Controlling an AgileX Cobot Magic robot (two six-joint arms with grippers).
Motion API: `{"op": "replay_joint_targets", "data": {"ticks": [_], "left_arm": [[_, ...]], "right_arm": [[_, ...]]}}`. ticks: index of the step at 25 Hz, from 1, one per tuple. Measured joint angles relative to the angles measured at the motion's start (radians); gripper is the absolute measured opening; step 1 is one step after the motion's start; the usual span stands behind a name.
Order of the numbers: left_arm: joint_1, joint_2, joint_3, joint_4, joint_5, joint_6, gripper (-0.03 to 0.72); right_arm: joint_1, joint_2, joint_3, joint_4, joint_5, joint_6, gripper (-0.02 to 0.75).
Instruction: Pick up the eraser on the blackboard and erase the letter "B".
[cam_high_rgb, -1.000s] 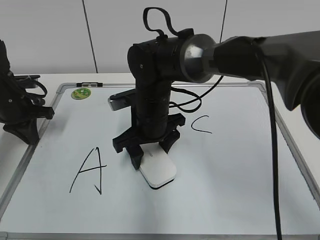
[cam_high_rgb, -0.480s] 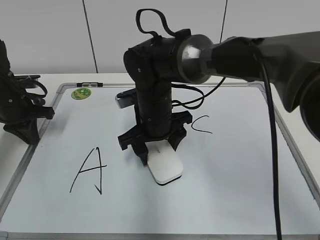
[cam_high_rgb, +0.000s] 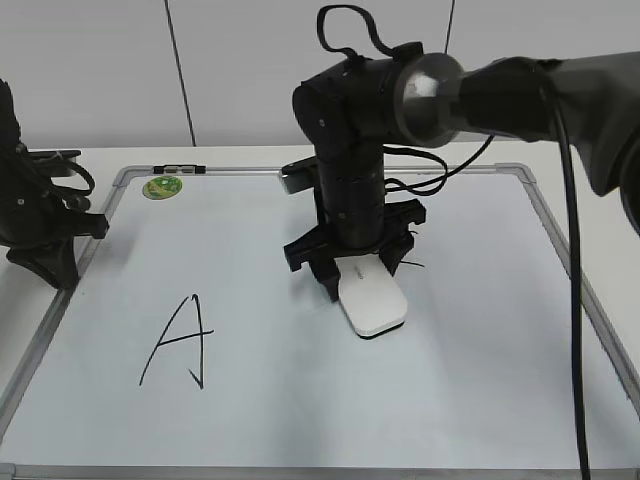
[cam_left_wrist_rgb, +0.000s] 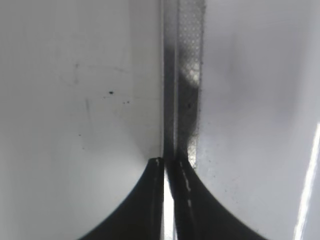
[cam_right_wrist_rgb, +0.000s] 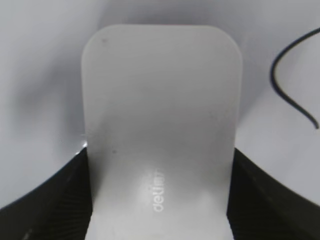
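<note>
The blackboard (cam_high_rgb: 260, 410) lies flat, white with a grey frame. My right gripper (cam_high_rgb: 358, 278) points down at its middle, shut on the white eraser (cam_high_rgb: 372, 305), which rests flat on the board. In the right wrist view the eraser (cam_right_wrist_rgb: 160, 115) fills the space between the jaws (cam_right_wrist_rgb: 160, 165), grey lettering on top. No letter "B" shows; the board between the "A" and the eraser is blank. A black "A" (cam_high_rgb: 180, 340) is at the left. A curved black stroke (cam_right_wrist_rgb: 292, 80) lies just right of the eraser, and the arm hides most of it in the exterior view. My left gripper (cam_high_rgb: 52, 265) is shut and empty.
A round green magnet (cam_high_rgb: 162, 187) sits at the board's far left corner, with a marker (cam_high_rgb: 178, 169) on the frame beside it. The left gripper (cam_left_wrist_rgb: 169, 162) hangs over the board's left frame strip (cam_left_wrist_rgb: 190, 75). A wall stands behind the table.
My right gripper has slid the eraser to the right and slightly away across the board, to just short of the "C". The left arm has not moved.
</note>
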Motion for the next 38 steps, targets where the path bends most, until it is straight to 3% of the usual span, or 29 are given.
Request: {"op": "replay_joint_targets", "data": {"ticks": [10, 19, 30, 38], "left_arm": [[0.000, 0.000, 0.000, 0.002, 0.002, 0.000, 0.022], [0.000, 0.000, 0.000, 0.002, 0.002, 0.000, 0.022], [0.000, 0.000, 0.000, 0.002, 0.002, 0.000, 0.022], [0.000, 0.000, 0.000, 0.003, 0.002, 0.000, 0.022]], "right_arm": [[-0.029, -0.041, 0.009, -0.047, 0.009, 0.004, 0.525], [-0.123, -0.195, 0.045, -0.066, 0.014, -0.023, 0.525], [-0.339, -0.393, 0.366, 0.063, -0.011, -0.095, 0.525], [-0.473, -0.407, 0.445, 0.167, -0.056, -0.203, 0.525]]}}
